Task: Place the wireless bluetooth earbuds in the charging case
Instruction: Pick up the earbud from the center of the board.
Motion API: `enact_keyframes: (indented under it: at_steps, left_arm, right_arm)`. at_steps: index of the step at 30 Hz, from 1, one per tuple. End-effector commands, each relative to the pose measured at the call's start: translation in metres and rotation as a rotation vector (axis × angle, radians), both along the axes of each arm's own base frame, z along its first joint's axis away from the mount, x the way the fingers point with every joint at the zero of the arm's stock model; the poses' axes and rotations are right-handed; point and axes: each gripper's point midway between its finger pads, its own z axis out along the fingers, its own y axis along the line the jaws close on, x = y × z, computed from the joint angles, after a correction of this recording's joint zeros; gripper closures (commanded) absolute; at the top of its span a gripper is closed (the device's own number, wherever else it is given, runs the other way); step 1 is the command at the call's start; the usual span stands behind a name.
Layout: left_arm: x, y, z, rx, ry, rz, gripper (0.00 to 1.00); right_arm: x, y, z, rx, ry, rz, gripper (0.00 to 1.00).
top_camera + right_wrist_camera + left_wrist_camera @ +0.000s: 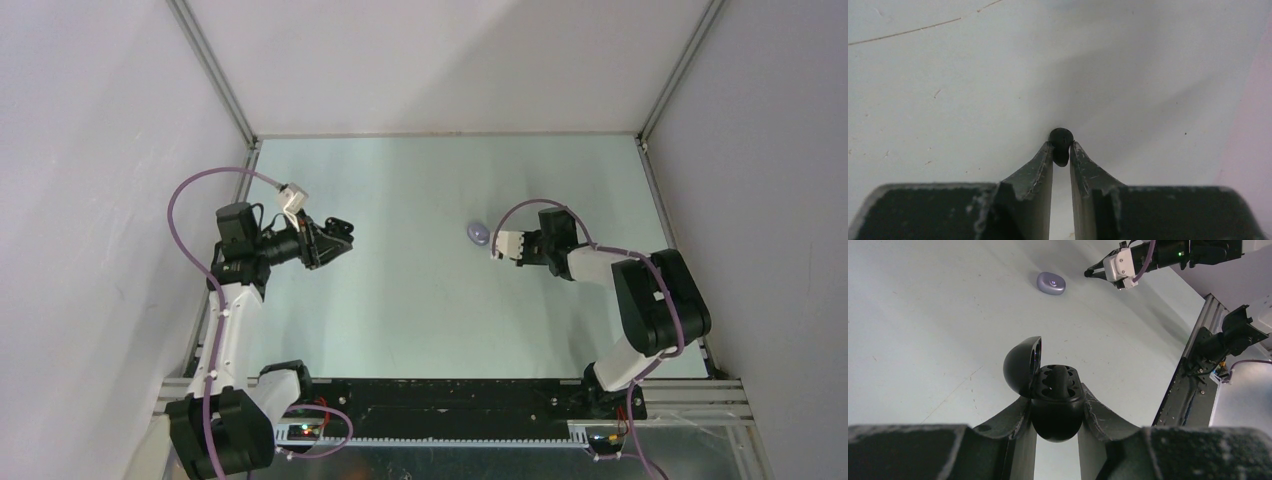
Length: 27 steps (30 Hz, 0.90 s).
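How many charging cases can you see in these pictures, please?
2. A black case, lid open, sits clamped in the left gripper; a closed purple case lies on the table near the right gripper, which pinches a black earbud. None appears hidden.

The earbud's [1060, 138] lower half is hidden between the right gripper's [1061, 156] tips, and from above it is too small to find. The left gripper [1057, 396] covers the black case's [1057, 417] sides; the shut purple case [1051, 283] hides its inside.
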Motion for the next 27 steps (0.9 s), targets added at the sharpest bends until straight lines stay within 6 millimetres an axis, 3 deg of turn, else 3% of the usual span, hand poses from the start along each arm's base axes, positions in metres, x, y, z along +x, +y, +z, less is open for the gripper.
enact_keyframes:
  at_steps: [1, 4, 9, 13, 16, 18, 22, 27]
  left_arm:
    - [0.001, -0.002, 0.01, 0.009, -0.049, -0.026, 0.85]
    - [0.001, -0.002, 0.009, 0.009, -0.048, -0.027, 0.85]
    - [0.0, -0.003, 0.009, 0.006, -0.046, -0.032, 0.84]
    - [-0.001, -0.006, 0.007, 0.011, -0.044, -0.047, 0.83]
    - [-0.004, -0.012, 0.003, 0.032, -0.046, -0.076, 0.83]
    - [-0.005, -0.016, 0.0, 0.058, -0.049, -0.083, 0.83]
    - [-0.007, -0.02, -0.002, 0.078, -0.055, -0.098, 0.83]
    - [-0.007, -0.02, -0.003, 0.083, -0.056, -0.101, 0.83]
  right_arm:
    - [-0.013, -0.001, -0.012, 0.014, 0.077, -0.04, 0.82]
    - [-0.014, 0.004, -0.001, 0.041, 0.06, -0.033, 0.82]
    - [-0.018, 0.014, 0.041, 0.129, 0.043, -0.043, 0.82]
    - [-0.03, 0.034, 0.095, 0.258, 0.046, -0.027, 0.82]
    - [-0.051, 0.061, 0.145, 0.382, 0.064, 0.043, 0.82]
    - [-0.064, 0.075, 0.162, 0.416, 0.072, 0.073, 0.82]
    - [-0.061, 0.072, 0.161, 0.357, 0.044, 0.036, 0.78]
    - [-0.052, 0.05, 0.111, 0.227, 0.14, -0.1, 0.75]
